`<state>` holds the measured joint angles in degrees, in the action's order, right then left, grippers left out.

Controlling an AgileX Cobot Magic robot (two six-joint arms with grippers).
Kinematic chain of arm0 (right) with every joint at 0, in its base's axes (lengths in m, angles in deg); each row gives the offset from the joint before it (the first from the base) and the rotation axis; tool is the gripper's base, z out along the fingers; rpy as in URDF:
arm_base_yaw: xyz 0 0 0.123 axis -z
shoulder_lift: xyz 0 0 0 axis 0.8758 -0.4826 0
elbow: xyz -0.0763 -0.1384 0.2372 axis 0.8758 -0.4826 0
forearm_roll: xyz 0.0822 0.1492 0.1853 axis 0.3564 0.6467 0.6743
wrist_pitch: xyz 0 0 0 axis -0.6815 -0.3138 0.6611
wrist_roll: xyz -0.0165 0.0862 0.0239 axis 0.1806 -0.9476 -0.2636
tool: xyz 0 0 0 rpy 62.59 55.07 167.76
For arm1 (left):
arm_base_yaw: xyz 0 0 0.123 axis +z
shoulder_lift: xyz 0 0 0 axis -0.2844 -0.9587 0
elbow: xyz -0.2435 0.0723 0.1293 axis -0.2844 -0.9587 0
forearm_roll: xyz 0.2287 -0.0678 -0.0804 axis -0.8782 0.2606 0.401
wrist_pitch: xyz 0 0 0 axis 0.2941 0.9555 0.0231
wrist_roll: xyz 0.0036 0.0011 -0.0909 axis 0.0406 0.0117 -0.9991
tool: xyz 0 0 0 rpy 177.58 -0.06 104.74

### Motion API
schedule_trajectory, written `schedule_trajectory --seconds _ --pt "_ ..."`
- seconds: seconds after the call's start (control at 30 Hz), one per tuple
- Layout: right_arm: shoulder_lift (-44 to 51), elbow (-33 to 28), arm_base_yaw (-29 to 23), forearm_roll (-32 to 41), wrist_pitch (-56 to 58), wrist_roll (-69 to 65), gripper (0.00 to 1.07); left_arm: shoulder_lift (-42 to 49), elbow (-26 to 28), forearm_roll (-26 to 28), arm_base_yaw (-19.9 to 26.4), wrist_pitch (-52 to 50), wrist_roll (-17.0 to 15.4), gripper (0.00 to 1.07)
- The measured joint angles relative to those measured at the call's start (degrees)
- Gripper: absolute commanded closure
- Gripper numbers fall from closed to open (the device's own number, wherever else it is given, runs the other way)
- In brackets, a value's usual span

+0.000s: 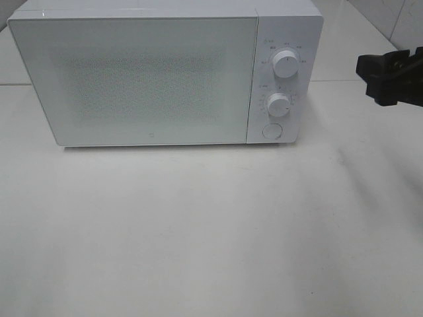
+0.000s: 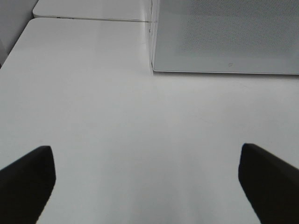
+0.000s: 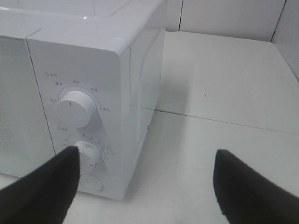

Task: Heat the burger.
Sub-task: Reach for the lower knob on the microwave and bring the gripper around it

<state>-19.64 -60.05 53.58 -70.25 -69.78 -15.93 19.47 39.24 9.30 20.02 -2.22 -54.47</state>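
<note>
The burger is out of view. A white microwave (image 1: 152, 79) stands at the back of the table with its door (image 1: 132, 82) shut. Its panel has an upper knob (image 1: 285, 65), a lower knob (image 1: 278, 104) and a round button (image 1: 271, 131). My right gripper (image 1: 390, 78) hangs at the right edge, apart from the panel; in the right wrist view (image 3: 145, 184) it is open and empty, facing the knobs (image 3: 77, 107). My left gripper (image 2: 147, 179) is open and empty above bare table, with the microwave's front lower corner (image 2: 154, 69) ahead of it.
The white table (image 1: 211, 231) stretches in front of the microwave. A table seam (image 3: 224, 120) runs to the right of the microwave. A tiled wall (image 1: 390, 20) rises at the back right.
</note>
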Motion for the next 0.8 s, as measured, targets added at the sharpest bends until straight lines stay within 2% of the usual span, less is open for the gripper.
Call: schedule_trajectory --seconds 0.3,0.33,0.4,0.53,0.57,0.63,0.77,0.8 --pt "-9.63 0.00 -0.11 5.04 -10.60 4.87 0.31 0.00 0.00 0.00 0.00 0.00 0.00 0.07" --pt "-11.46 -0.06 -1.26 7.91 -12.61 6.76 0.31 0.00 0.00 0.00 0.00 0.00 0.00 0.07" --pt "-12.15 -0.23 -2.18 9.11 -13.46 7.79 0.31 0.00 0.00 0.00 0.00 0.00 0.00 0.07" --pt "-16.50 -2.01 -8.02 17.99 -20.51 15.24 0.31 0.00 0.00 0.00 0.00 0.00 0.00 0.07" --pt "-16.50 -2.01 -8.02 17.99 -20.51 15.24 0.31 0.00 0.00 0.00 0.00 0.00 0.00 0.07" --pt "-19.08 -2.86 -12.15 24.01 -23.84 18.33 0.31 0.00 0.00 0.00 0.00 0.00 0.00 0.07" --pt "-21.43 -2.92 -15.58 29.68 -26.30 21.08 0.31 0.00 0.00 0.00 0.00 0.00 0.00 0.07" --pt "-22.92 -2.92 -17.82 33.40 -28.02 22.12 0.31 0.00 0.00 0.00 0.00 0.00 0.00 0.07"
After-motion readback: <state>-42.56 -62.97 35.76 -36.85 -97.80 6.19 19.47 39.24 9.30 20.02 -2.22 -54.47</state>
